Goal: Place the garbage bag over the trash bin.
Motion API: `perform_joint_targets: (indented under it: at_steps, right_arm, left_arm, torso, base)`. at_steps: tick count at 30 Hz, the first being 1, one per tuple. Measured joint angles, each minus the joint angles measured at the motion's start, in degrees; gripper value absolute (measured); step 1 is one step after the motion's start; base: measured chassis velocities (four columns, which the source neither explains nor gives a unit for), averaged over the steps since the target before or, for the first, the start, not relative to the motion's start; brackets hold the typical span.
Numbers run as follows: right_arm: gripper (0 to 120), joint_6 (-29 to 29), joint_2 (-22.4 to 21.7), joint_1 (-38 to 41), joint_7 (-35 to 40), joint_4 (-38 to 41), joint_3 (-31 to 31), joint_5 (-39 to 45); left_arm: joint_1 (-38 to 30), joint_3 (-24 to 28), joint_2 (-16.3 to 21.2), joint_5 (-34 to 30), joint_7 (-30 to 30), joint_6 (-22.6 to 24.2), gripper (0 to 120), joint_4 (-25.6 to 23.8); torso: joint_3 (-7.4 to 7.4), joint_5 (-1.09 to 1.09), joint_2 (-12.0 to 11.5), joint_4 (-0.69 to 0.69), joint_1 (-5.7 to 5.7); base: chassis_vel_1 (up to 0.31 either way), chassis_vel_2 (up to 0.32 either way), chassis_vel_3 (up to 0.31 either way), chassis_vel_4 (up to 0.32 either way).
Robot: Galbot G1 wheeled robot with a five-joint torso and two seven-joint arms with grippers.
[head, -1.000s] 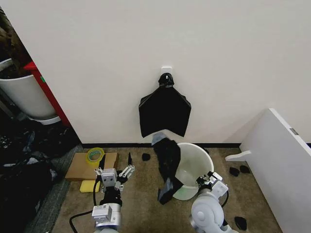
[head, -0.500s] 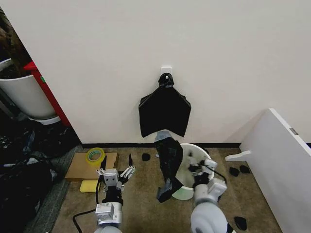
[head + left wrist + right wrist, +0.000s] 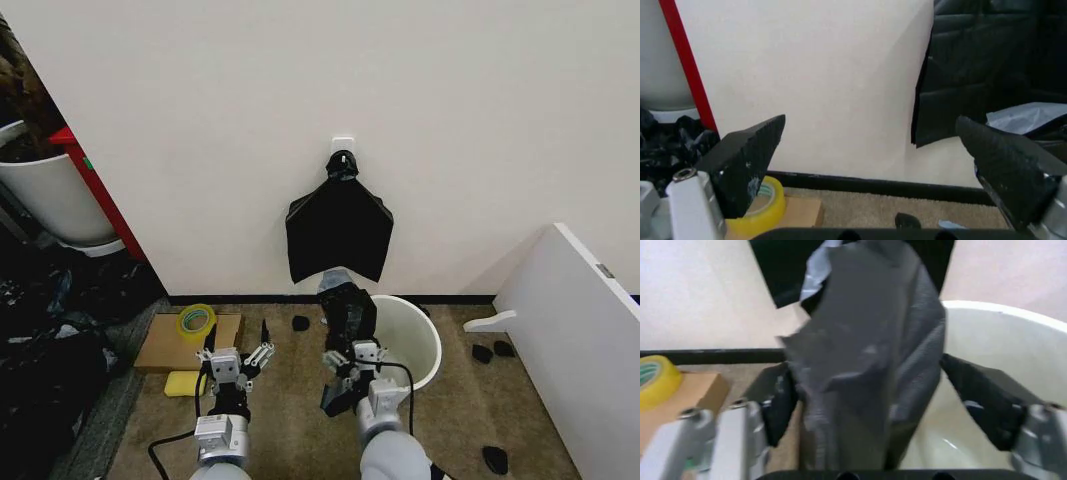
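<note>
The garbage bag point(image 3: 347, 318) is a crumpled black sheet draped over the left rim of the trash bin point(image 3: 422, 338), a cream-white bucket on the carpet by the wall. My right gripper point(image 3: 352, 359) is at the bag's lower part. In the right wrist view the garbage bag point(image 3: 867, 360) hangs between the spread fingers point(image 3: 777, 402) of the open right gripper point(image 3: 877, 405), with the trash bin point(image 3: 1003, 335) behind. My left gripper point(image 3: 236, 361) hovers open and empty over the carpet left of the bag; the left gripper point(image 3: 873, 170) faces the wall.
A flat black bundle point(image 3: 339, 228) hangs from a wall hook above the bin. A yellow tape roll point(image 3: 196, 320) lies on cardboard point(image 3: 165, 350) at the left, near a yellow sponge point(image 3: 183, 384). A white board point(image 3: 575, 330) leans at the right. A large white pot point(image 3: 50, 200) stands far left.
My right gripper has swung left from the bin's right side across to the bag on the left rim. The bag's lower end has shifted slightly. The left gripper has stayed put.
</note>
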Motion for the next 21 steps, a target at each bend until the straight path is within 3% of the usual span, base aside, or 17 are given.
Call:
perform_joint_targets:
  at_steps: [2, 3, 5, 7, 9, 13, 14, 15, 16, 21]
  right_arm:
    - [68, -0.07, -0.24, -0.24, 0.09, 0.34, 0.29, 0.01]
    - [60, -0.17, -0.36, -0.39, 0.19, 0.59, 0.51, 0.11]
    - [59, -0.2, -0.39, -0.42, 0.21, 0.65, 0.56, 0.15]
    - [45, -0.59, -0.68, -0.62, 0.79, 1.01, 1.5, 0.88]
    - [41, -0.63, -0.74, -0.66, 1.05, 1.01, 1.91, 1.04]
    - [23, -0.17, -1.9, -1.6, 1.12, 1.06, 5.01, 1.98]
    - [23, -0.17, -1.9, -1.6, 1.12, 1.06, 5.01, 1.98]
    - [16, -0.26, -2.33, -2.04, 1.25, 1.48, 6.52, 3.52]
    - [12, -0.26, -2.46, -2.16, 0.96, 1.39, 7.28, 3.87]
    - [0, 0.59, -2.92, -1.86, -1.28, 0.13, 8.67, 4.7]
  left_arm:
    - [-0.12, 0.3, 0.08, 0.09, 0.0, 0.02, 100, 0.26]
    - [-0.27, 0.54, 0.18, 0.16, 0.02, 0.06, 100, 0.43]
    - [-0.35, 0.66, 0.24, 0.2, 0.02, 0.08, 100, 0.53]
    - [-1.4, 1.46, 1.3, 0.07, 0.58, 0.49, 100, 1.46]
    - [-1.95, 1.61, 1.69, -0.38, 0.98, 0.66, 100, 1.68]
    - [-8.5, 3.76, 8.19, -11.82, 8.39, 1.0, 100, 3.45]
    - [-8.5, 3.76, 8.19, -11.82, 8.39, 1.0, 100, 3.45]
    - [-11.78, 4.88, 11.9, -19.47, 11.49, 3.18, 100, 4.34]
    - [-13.63, 5.54, 13.48, -23.1, 12.4, 4.82, 100, 4.91]
    - [-18.44, 9.27, 16.16, -30.47, 13.6, 8.81, 100, 6.55]
  torso:
    - [0.0, -0.01, 0.0, 0.0, 0.0]
    - [0.0, -0.01, 0.0, 0.0, 0.0]
    - [0.0, -0.01, 0.0, 0.0, 0.0]
    - [0.0, 0.0, 0.0, 0.0, 0.0]
    - [0.0, -0.01, 0.0, -0.01, 0.0]
    - [0.0, 0.0, 0.0, -0.02, 0.0]
    - [0.0, 0.0, 0.0, -0.02, 0.0]
    - [0.0, -0.01, 0.0, 0.0, 0.0]
    - [0.0, -0.01, 0.0, -0.01, 0.0]
    - [0.0, 0.0, 0.0, 0.0, 0.0]
  base:
    - [0.0, 0.0, 0.0, 0.0]
    - [0.0, 0.0, 0.0, 0.0]
    - [0.0, 0.0, 0.0, 0.0]
    - [0.0, 0.0, 0.0, 0.0]
    - [0.0, 0.0, 0.0, 0.0]
    - [0.0, 0.0, 0.0, 0.0]
    - [0.0, 0.0, 0.0, 0.0]
    - [0.0, 0.0, 0.0, 0.0]
    - [0.0, 0.0, 0.0, 0.0]
    - [0.0, 0.0, 0.0, 0.0]
